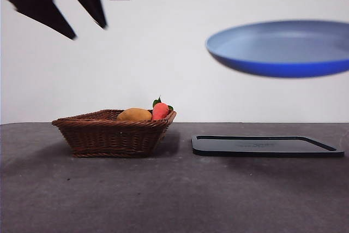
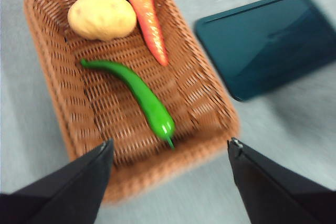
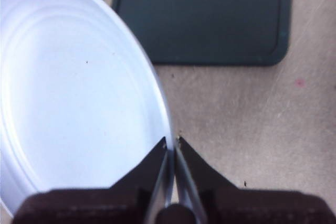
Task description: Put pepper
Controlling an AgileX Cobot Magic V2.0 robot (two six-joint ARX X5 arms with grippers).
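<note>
The pepper [image 2: 142, 93], glossy green and long, lies in the middle of the brown wicker basket [image 2: 52, 77]. The basket wall [image 1: 109, 135] hides it in the front view. My left gripper [image 2: 170, 142] is open and empty, high above the basket's near end; in the front view it [image 1: 89, 31] shows at the top left. My right gripper [image 3: 171, 140] is shut on the rim of the blue plate [image 3: 79, 93]. It holds the plate [image 1: 283, 47] in the air above the black tray [image 1: 267, 145].
A yellow oval item [image 2: 102, 16] and an orange carrot-like item [image 2: 145, 14] lie at the basket's far end; both peek over the rim in the front view [image 1: 134, 115] [image 1: 160, 111]. The flat black tray [image 2: 268, 40] lies right of the basket.
</note>
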